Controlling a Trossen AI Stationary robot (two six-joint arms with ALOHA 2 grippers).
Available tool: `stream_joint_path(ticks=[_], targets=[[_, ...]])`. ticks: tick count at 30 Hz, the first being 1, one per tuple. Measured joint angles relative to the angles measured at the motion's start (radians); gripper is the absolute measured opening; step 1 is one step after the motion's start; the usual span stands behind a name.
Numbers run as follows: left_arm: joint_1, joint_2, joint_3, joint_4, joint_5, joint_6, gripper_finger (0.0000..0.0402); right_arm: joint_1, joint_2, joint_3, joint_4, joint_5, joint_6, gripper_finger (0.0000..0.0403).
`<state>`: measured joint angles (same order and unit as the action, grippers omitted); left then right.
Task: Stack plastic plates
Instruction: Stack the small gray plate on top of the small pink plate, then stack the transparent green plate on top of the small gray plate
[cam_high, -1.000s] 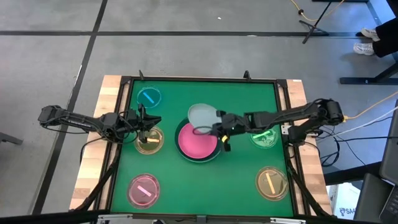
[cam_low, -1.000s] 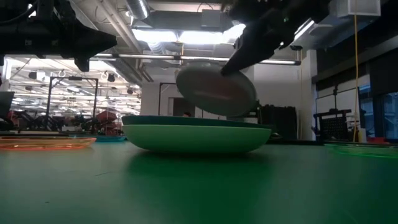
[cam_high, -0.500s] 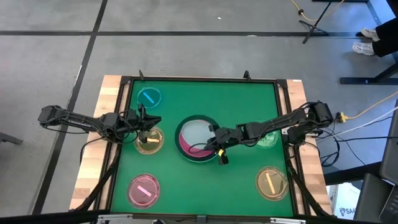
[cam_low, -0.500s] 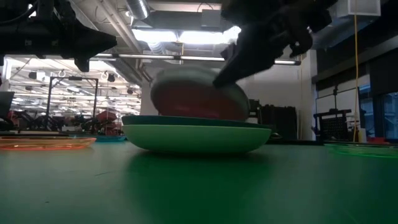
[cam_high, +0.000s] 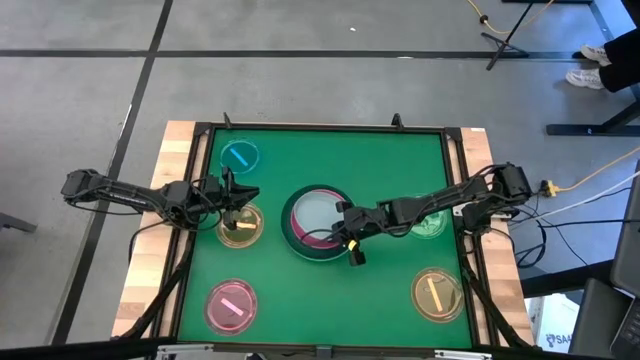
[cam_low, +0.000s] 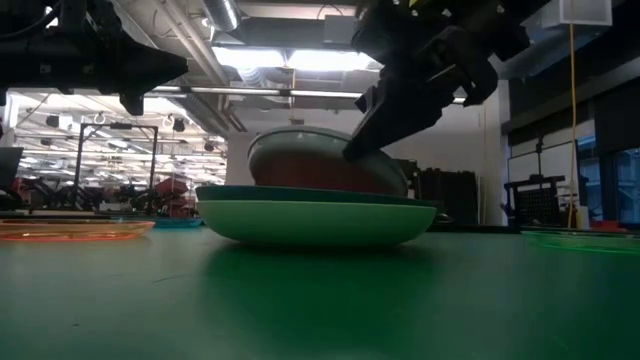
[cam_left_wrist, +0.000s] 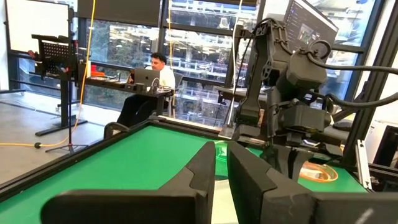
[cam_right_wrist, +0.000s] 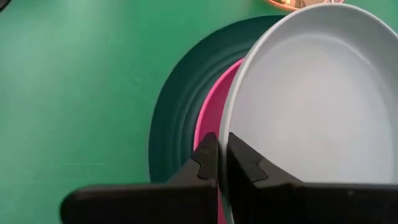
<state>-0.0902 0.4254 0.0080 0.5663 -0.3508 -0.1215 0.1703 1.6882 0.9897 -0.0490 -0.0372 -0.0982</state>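
A pale grey-green plate (cam_high: 316, 212) hangs tilted over the pink plate (cam_high: 322, 240). The pink plate lies in the dark green plate (cam_high: 292, 240), which sits on the light green one (cam_low: 315, 222) at mid-table. My right gripper (cam_high: 346, 229) is shut on the grey-green plate at the stack's near right side. My left gripper (cam_high: 232, 196) is shut and hovers over a small yellow plate (cam_high: 240, 227) at the left. Other small translucent plates lie flat: blue (cam_high: 239, 155), pink (cam_high: 231, 304), green (cam_high: 426, 223), yellow (cam_high: 437, 292). My right gripper pinches the grey-green plate's rim (cam_right_wrist: 222, 140) at its near right side, one finger (cam_right_wrist: 241, 163) over the inner face and one (cam_right_wrist: 205, 160) on the outer side. It comes slanting down from the table's right. The plate (cam_low: 318, 165) is tilted; its low edge is hidden behind the dark green rim.
A raised black frame (cam_high: 320, 128) bounds the green mat. Open mat lies along the far side (cam_high: 340, 155) and the near middle (cam_high: 330, 300). A person sits at a desk far beyond the table (cam_left_wrist: 149, 81).
My right gripper has moved toward the table's near edge and down, carrying the grey-green plate from above the stack's far edge to over the pink plate. The plate has sunk and now tilts less, covering most of the pink.
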Motion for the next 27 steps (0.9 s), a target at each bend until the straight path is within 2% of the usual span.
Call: stream_joint_path(ticks=[4,11,14,20,27], targets=[[0.000,0.000,0.000,0.000,0.000,0.000,0.0034,0.000,0.014,0.000,-0.001,0.014,0.033,0.0032],[0.000,0.000,0.000,0.003,0.000,0.000,0.0034,0.000,0.025,0.001,0.002,0.029,0.039,0.0125],[0.000,0.000,0.000,0.004,0.000,0.000,0.0034,0.000,-0.010,0.000,-0.016,0.029,0.037,0.0152],[0.000,0.000,0.000,0.003,0.021,0.000,0.0034,0.000,-0.141,0.000,-0.104,0.030,0.021,0.0167],[0.000,0.000,0.000,0.000,0.038,0.000,0.0034,0.000,-0.280,-0.012,-0.294,0.046,0.092,0.0167]])
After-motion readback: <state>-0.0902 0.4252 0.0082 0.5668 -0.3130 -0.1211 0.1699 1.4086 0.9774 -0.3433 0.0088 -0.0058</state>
